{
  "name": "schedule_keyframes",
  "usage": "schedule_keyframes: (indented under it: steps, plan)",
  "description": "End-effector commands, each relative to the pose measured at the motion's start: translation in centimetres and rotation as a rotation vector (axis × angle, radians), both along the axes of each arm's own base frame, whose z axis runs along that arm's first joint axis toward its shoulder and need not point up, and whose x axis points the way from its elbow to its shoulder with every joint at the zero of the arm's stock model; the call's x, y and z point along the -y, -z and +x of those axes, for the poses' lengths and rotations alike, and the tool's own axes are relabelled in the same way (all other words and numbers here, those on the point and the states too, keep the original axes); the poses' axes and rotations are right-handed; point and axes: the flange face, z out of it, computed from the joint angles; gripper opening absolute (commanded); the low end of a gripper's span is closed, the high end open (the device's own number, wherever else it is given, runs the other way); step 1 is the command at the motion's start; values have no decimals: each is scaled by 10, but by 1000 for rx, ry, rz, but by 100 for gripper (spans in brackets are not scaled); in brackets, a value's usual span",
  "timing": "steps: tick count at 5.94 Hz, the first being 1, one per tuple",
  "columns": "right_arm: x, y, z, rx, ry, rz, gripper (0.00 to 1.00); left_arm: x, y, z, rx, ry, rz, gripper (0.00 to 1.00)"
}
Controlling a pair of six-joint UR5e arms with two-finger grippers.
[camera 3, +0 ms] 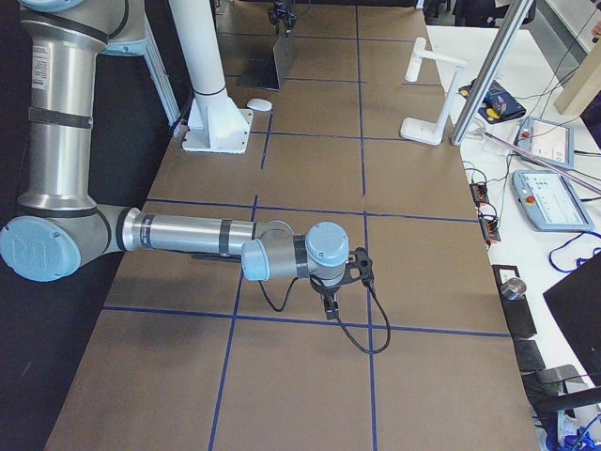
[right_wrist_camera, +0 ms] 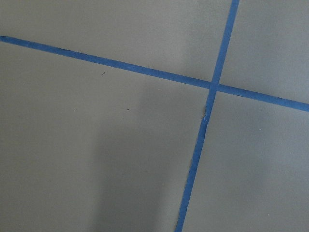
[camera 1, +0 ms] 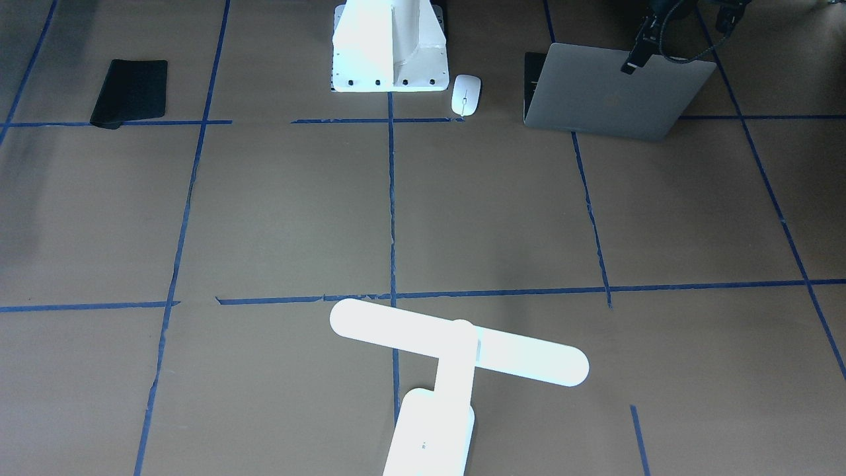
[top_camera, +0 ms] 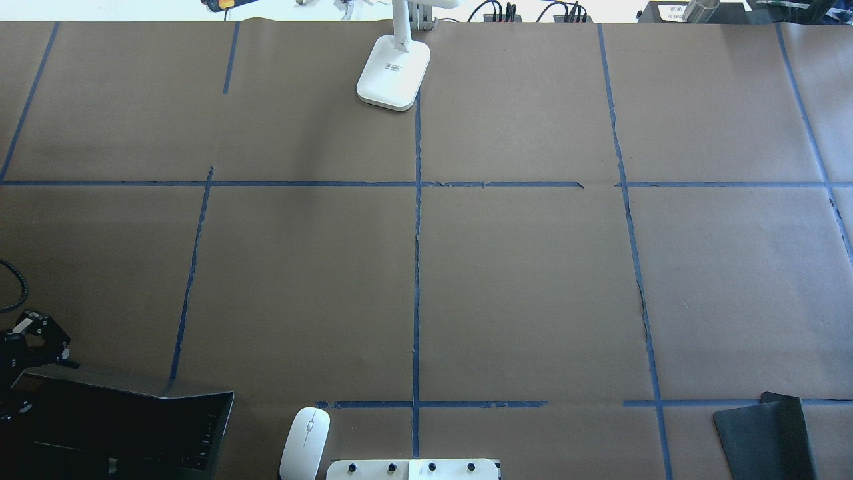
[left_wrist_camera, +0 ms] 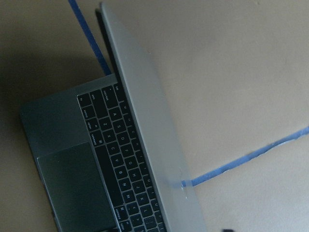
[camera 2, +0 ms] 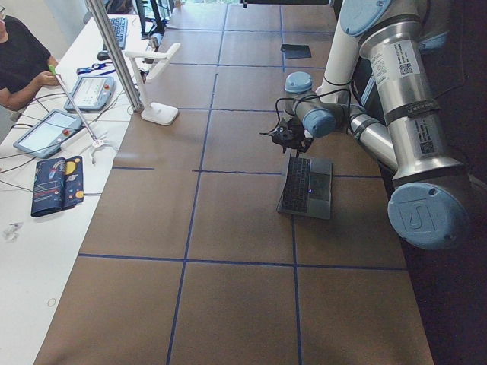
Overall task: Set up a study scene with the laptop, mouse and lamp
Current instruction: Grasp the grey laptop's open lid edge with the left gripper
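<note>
The laptop (camera 1: 608,92) sits half open at the left corner of the counter (camera 1: 502,211), by the robot. The left gripper (camera 1: 631,63) hangs at its top edge. Its jaws are mostly open, though I cannot tell whether they are moving, and those of the right gripper (camera 3: 329,305) are fully open. Next, I think, the laptop needs opening fully.

We count one of each on the table (camera 1: 502,211): one laptop (camera 1: 608,92), one mouse (camera 1: 465,94), one lamp (camera 1: 456,347), one mouse pad (camera 1: 129,92), one pedestal (camera 1: 390,46). Arms: we see two, the left arm (camera 2: 403,106) and the right arm (camera 3: 178,235). On the side bench (camera 2: 30,251) we count two pendants, the far pendant (camera 2: 91,91) and the near pendant (camera 2: 46,131), plus one booklet (camera 2: 57,186) and one person (camera 2: 19,61).
</note>
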Motion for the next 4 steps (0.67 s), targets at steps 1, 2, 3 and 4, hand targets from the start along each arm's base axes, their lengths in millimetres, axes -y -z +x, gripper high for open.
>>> schedule_keyframes:
  steps: [1,2,3,4]
  plan:
    - [0,0,0,0,-1,0,100,3,5,2,-5,72,-50,0]
    - [0,0,0,0,-2,-2,100,9,12,3,-22,81,-34,0]
    - [1,2,0,0,-2,1,100,22,14,-13,-23,102,6,0]
    - [1,1,0,0,-2,0,100,35,15,-16,-3,38,82,0]
